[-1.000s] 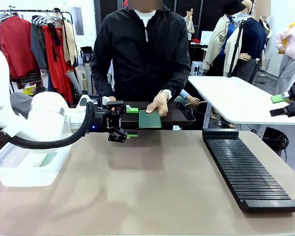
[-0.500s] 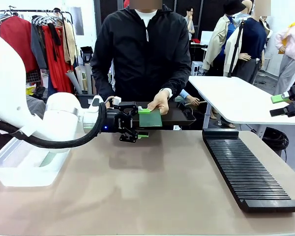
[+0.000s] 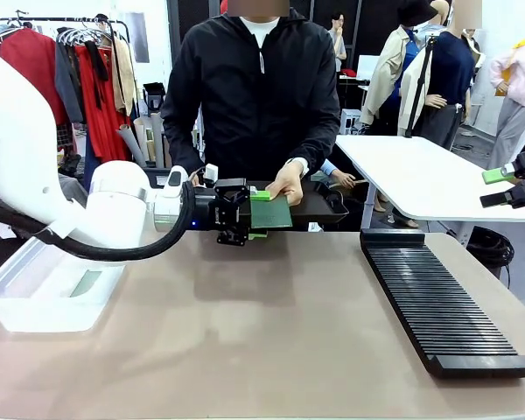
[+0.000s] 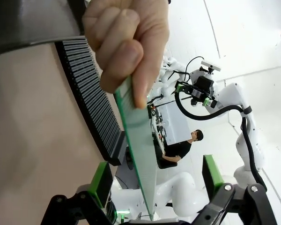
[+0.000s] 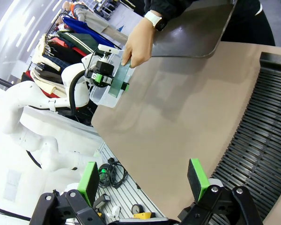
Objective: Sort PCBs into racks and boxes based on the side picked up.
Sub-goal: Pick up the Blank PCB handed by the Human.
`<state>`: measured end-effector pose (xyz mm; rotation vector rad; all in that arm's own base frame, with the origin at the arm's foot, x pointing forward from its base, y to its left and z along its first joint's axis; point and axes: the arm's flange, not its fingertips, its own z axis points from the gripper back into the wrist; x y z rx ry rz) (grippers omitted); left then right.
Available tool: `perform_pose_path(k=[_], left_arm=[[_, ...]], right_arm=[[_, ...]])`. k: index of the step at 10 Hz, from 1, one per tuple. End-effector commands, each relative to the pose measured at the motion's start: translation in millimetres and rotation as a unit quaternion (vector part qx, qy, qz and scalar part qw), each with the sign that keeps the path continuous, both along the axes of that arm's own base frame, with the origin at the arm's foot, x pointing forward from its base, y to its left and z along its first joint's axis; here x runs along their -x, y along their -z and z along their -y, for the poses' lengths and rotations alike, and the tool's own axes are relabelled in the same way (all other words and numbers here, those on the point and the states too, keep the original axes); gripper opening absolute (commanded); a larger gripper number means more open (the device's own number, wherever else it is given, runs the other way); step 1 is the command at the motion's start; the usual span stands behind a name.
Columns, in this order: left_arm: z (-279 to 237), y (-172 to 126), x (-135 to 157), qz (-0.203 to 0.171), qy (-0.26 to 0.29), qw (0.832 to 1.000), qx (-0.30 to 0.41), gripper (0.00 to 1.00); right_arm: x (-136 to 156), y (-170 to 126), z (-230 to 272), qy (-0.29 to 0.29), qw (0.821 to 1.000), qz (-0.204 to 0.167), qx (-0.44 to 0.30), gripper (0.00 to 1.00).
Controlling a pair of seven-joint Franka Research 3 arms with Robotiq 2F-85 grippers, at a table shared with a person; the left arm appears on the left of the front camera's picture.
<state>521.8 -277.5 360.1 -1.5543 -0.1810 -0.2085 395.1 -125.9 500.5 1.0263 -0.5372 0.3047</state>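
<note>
A person's hand (image 3: 287, 184) holds a green PCB (image 3: 271, 213) upright over the table's far edge. My left gripper (image 3: 257, 215) is open, one green pad above the board's left end and one below it. In the left wrist view the PCB (image 4: 138, 140) stands edge-on between my pads (image 4: 101, 183) with gaps on both sides, pinched at the top by the hand (image 4: 126, 42). The black slotted rack (image 3: 437, 297) lies at the right. The clear box (image 3: 35, 302) at the left holds another PCB (image 3: 86, 282). My right gripper (image 5: 143, 187) is open and holds nothing, far right (image 3: 510, 182).
A shallow black tray (image 3: 319, 206) sits at the far edge in front of the person. A white table (image 3: 420, 175) stands beyond the rack, and a clothes rail (image 3: 61, 79) is behind on the left. The brown tabletop (image 3: 262, 332) stretches between box and rack.
My left arm has slid right along the far edge until its open fingers straddle the held PCB. The person's hand and the right arm stay put.
</note>
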Motion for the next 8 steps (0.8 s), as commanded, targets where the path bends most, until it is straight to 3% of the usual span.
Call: perform_pose_path(k=[1,2,7,8], left_arm=[[8.2,0.6,-5.0,0.012,-0.014,1.0,0.016,1.0],[12.2,-1.2,-3.2,0.017,-0.01,1.0,0.017,0.96],[12.2,0.3,-2.4,0.01,-0.019,0.999,0.027,0.1],[11.4,0.6,-2.5,0.008,-0.02,0.999,0.028,0.0]], right_arm=[[0.7,-2.0,-0.8,0.0,1.0,-0.001,0.0,1.0],[0.7,-2.0,-0.8,0.0,1.0,-0.001,0.0,1.0],[0.7,-2.0,-0.8,0.0,1.0,-0.001,0.0,1.0],[0.7,-2.0,-0.8,0.0,1.0,-0.001,0.0,1.0]])
